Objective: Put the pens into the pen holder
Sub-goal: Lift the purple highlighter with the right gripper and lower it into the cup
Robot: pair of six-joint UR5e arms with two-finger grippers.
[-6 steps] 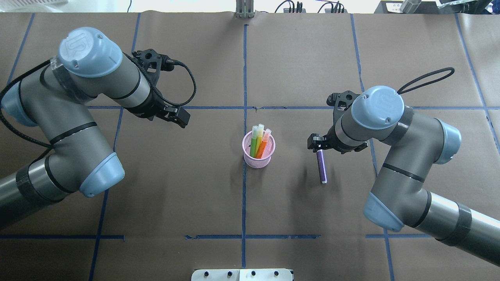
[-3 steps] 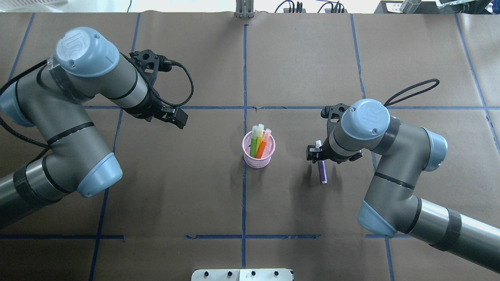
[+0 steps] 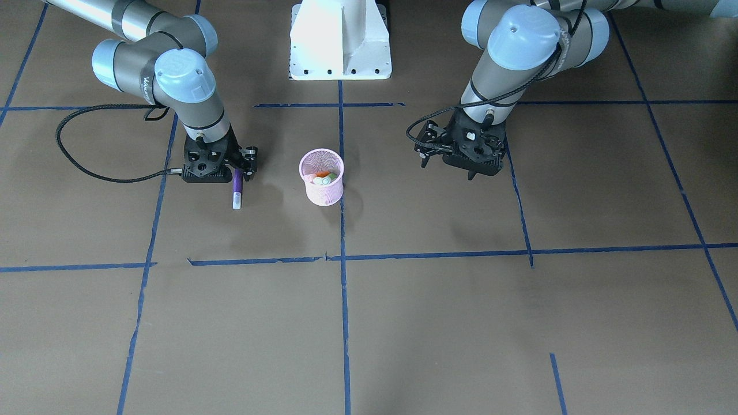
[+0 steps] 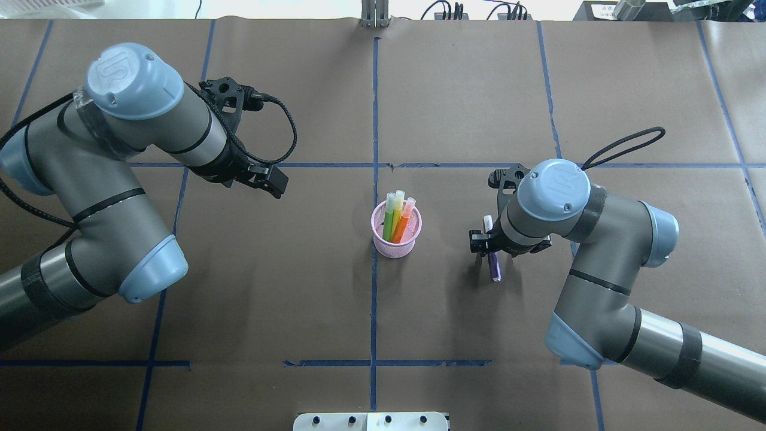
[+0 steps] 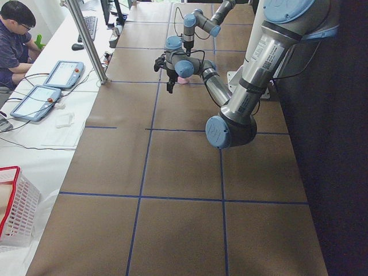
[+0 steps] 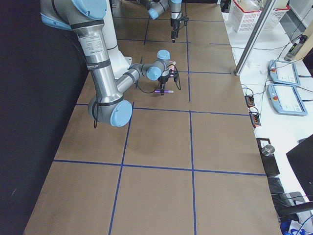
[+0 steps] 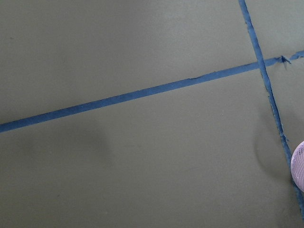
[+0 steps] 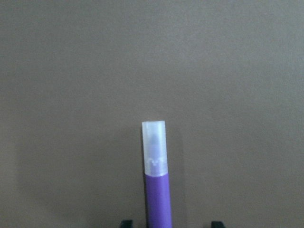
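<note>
Purple pen (image 4: 494,267) lying on brown table (image 4: 269,299), right gripper (image 4: 487,245) straddling it with jaws apart, pink pen holder (image 4: 395,244) holding orange pen (image 4: 402,226) and green pen (image 4: 389,222), left gripper (image 4: 274,182) hovering well apart, its jaws wide open.

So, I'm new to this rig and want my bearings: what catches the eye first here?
The pink cup at the table's middle, with bright pens standing in it. On the robot's right, a purple pen lies flat on the table, the right gripper open astride it.
</note>
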